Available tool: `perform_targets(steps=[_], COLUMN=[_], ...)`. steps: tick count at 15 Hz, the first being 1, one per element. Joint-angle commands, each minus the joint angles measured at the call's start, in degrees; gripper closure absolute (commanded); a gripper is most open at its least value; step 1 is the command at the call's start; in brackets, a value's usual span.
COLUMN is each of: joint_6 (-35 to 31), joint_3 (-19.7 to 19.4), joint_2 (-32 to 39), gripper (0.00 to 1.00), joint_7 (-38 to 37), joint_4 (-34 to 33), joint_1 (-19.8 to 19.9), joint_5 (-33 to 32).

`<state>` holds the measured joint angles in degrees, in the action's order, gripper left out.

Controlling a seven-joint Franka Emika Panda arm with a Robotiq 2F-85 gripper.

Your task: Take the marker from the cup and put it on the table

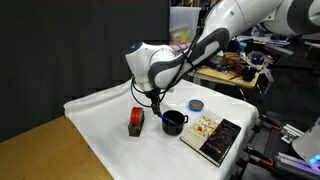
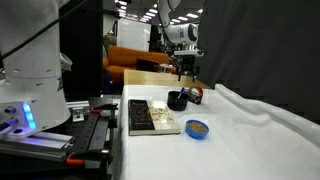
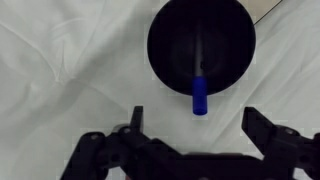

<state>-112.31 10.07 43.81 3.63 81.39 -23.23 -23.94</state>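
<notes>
If I come down crooked, one of the fingers (image 3: 135, 122) could hit the rim of the cup (image 3: 200, 40) and tip it over. Then the marker (image 3: 199, 96) would roll out the wrong way. The marker is thin, so I think it could slip out of the claw (image 3: 195, 128) if I pinch only the very tip. If I close a bit to one side, I could push the marker deeper into the cup and not catch it. If I lift too fast, the marker might drag on the rim and pull the cup along. A red and black tape dispenser (image 1: 136, 120) sits near the cup, so a hard bump could knock the two together. Right now the marker is in the cup, and in the wrist view its blue end shows at the edge of the cup nearest the claw. The cup stands on the table (image 1: 95, 110), on the white cloth. In both exterior views the arm reaches out over the table and bends down, so the claw points down and hangs above the cup without touching it. In the wrist view the two fingers are spread wide with nothing between them, and the blue end sits just ahead of the gap.
</notes>
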Motion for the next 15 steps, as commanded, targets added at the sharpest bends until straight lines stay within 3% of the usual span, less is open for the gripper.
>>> perform_targets(steps=[1, 15], joint_6=[0.59, 0.99], joint_3=[-0.96, -0.93], joint_2=[-0.08, -0.09], gripper=[0.00, 0.00], joint_7=[0.16, 0.34], joint_4=[1.16, 2.51], joint_1=[-1.00, -2.50], joint_5=[0.11, -0.49])
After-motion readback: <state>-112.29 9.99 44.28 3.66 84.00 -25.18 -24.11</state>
